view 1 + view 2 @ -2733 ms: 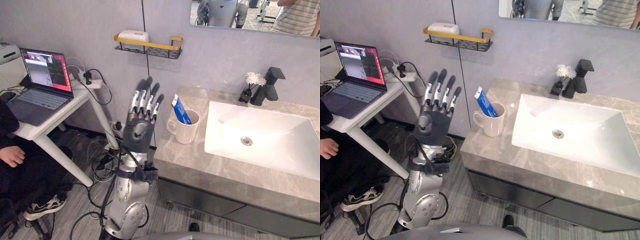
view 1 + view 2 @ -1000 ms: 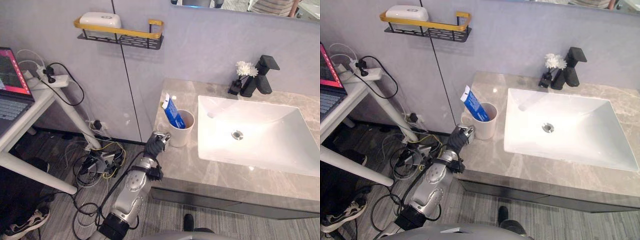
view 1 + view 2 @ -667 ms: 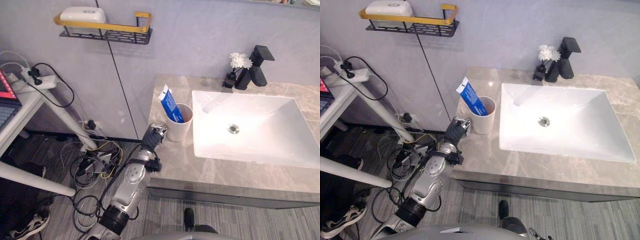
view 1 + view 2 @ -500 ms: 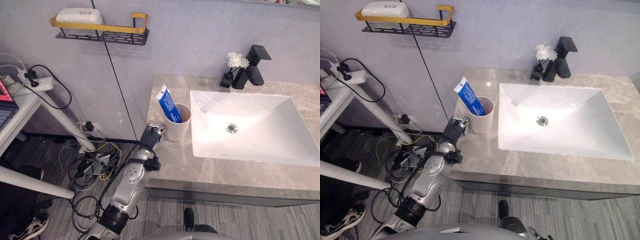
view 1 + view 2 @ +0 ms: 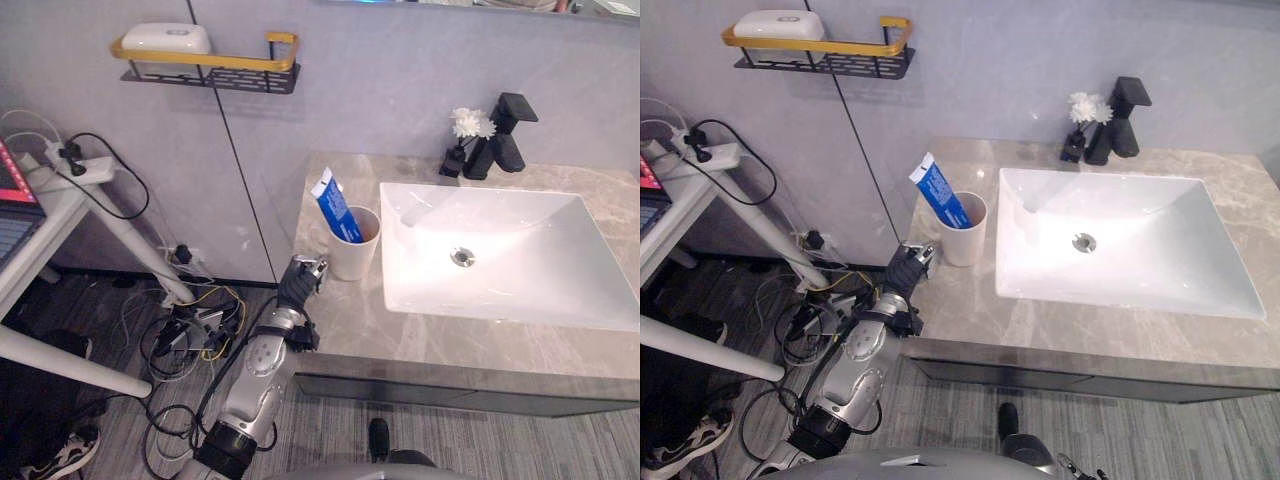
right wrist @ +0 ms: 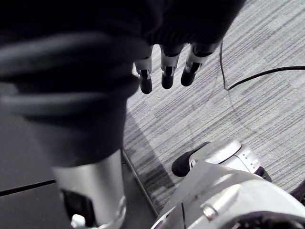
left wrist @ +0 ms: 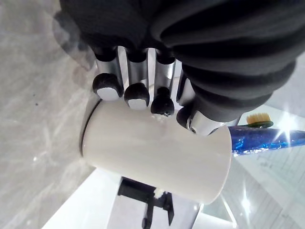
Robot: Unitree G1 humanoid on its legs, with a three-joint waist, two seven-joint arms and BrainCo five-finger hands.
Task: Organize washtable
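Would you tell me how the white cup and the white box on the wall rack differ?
The cup stands upright on the counter; the box lies flat on the wall rack. The cup is open-topped and holds a blue tube; the box looks closed. The left robot hand is at the cup, not the box. Both are white.

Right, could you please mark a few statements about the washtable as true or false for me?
1. The blue toothpaste tube stands in the white cup. True.
2. The cup sits inside the sink basin. False: it stands on the counter, left of the basin.
3. The left hand is at the cup's side away from the basin. True.
4. White flowers stand beside the black faucet. True.
5. The wall shelf holds nothing. False: a white box lies on it.
6. The right hand holds a toothbrush. False: it hangs open over the floor.
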